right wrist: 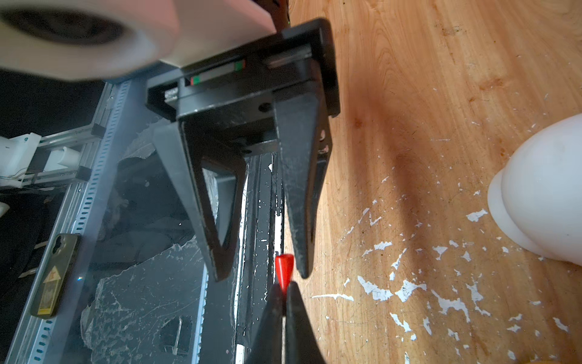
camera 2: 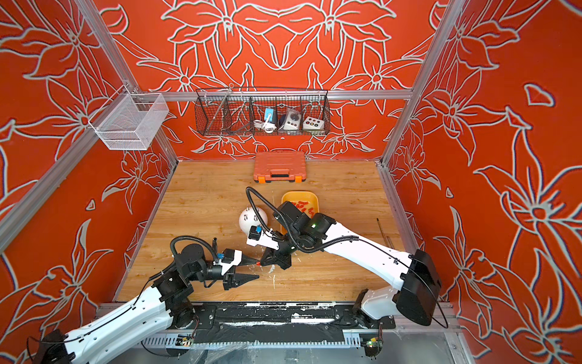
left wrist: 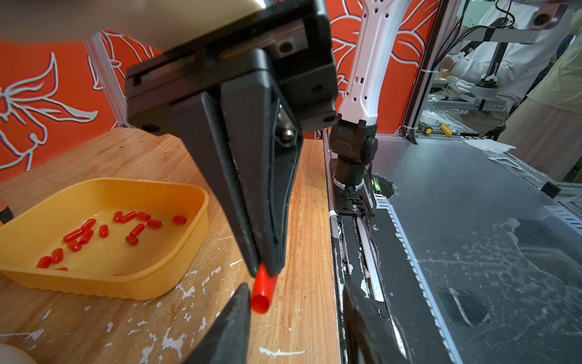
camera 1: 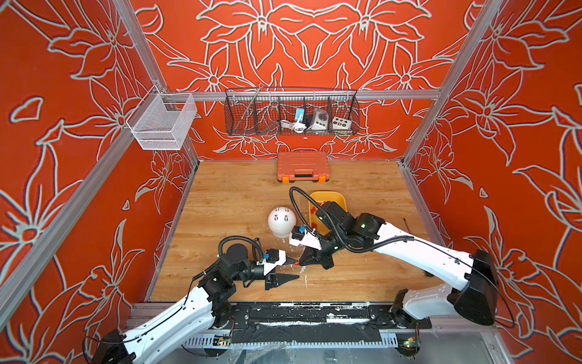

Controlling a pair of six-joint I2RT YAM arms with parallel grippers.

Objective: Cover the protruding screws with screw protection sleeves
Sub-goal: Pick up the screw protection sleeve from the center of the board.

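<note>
My right gripper (right wrist: 285, 285) is shut on one end of a red screw protection sleeve (right wrist: 283, 268), held above the wooden table near its front edge. My left gripper (left wrist: 295, 285) is open around the sleeve's (left wrist: 263, 293) free end, with one finger (left wrist: 239, 302) right beside it and the other well apart. In both top views the two grippers meet tip to tip (camera 1: 297, 269) (camera 2: 257, 269). The protruding screws (camera 1: 276, 217) stand bare on the white dome (camera 1: 282, 222) behind them. Several more sleeves (left wrist: 132, 227) lie in the yellow tray (left wrist: 189, 195).
An orange tool case (camera 1: 303, 170) lies at the back of the table. A black wire basket (camera 1: 291, 113) and a white mesh basket (camera 1: 162, 121) hang on the frame. A thin dark tool (camera 1: 407, 225) lies near the table's right edge. The black rail (left wrist: 356, 239) borders the front.
</note>
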